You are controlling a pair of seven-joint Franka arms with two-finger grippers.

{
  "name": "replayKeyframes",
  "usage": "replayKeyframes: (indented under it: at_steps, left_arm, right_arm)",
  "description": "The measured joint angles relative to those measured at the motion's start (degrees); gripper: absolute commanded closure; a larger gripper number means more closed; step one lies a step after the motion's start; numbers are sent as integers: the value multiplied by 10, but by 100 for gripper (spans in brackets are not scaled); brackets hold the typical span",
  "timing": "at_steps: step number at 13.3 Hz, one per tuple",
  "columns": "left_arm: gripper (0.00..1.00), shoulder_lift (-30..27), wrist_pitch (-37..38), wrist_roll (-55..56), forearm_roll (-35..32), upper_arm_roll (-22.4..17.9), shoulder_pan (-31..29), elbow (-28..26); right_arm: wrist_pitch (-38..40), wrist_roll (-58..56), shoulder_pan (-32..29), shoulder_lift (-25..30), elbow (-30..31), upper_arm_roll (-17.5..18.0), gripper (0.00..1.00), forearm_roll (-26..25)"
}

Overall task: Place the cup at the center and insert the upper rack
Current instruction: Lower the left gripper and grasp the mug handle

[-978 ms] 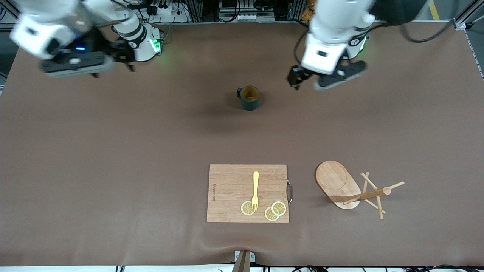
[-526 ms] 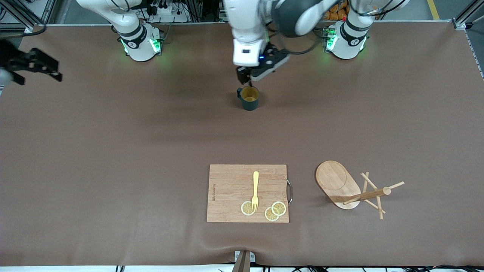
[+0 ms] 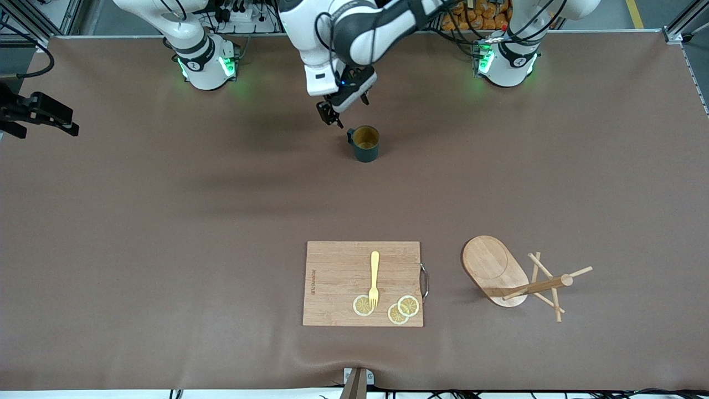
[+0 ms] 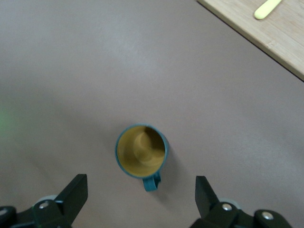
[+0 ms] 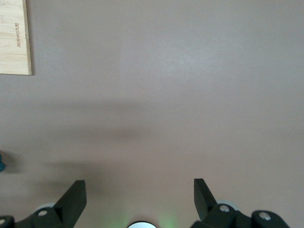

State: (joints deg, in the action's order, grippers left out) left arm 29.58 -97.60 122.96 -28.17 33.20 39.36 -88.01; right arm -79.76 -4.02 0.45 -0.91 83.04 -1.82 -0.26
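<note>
Glossy teal cup (image 3: 365, 144), pale wooden upper rack (image 3: 515, 277), matt brown table (image 3: 166, 221).

You are looking at a plain brown table cover (image 3: 166, 221). The small ribbed mug (image 3: 365, 144) is dark teal outside and yellowish-tan inside. The rectangular cutting board (image 3: 338, 282) is light wood with visible grain; on it you have a pale yellow fork (image 3: 374, 277) and yellow lemon slices (image 3: 402, 309) with paler rims. The mug tree (image 3: 512, 277) is light bamboo. Both arms are white, with black grippers.
</note>
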Motion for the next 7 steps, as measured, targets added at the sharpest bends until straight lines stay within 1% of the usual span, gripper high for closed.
replayKeyframes:
  at_steps: [3, 4, 7]
  left_arm:
    - [0, 28, 3, 66, -35, -14, 51, 0]
    - [0, 38, 6, 82, -45, -27, 75, 0]
    - [0, 71, 13, 102, -60, -92, 159, 0]
  right_arm:
    - [0, 2, 0, 0, 3, 0, 0, 0]
    - [0, 3, 0, 0, 3, 0, 0, 0]
    - [5, 7, -1, 0, 9, -1, 0, 0]
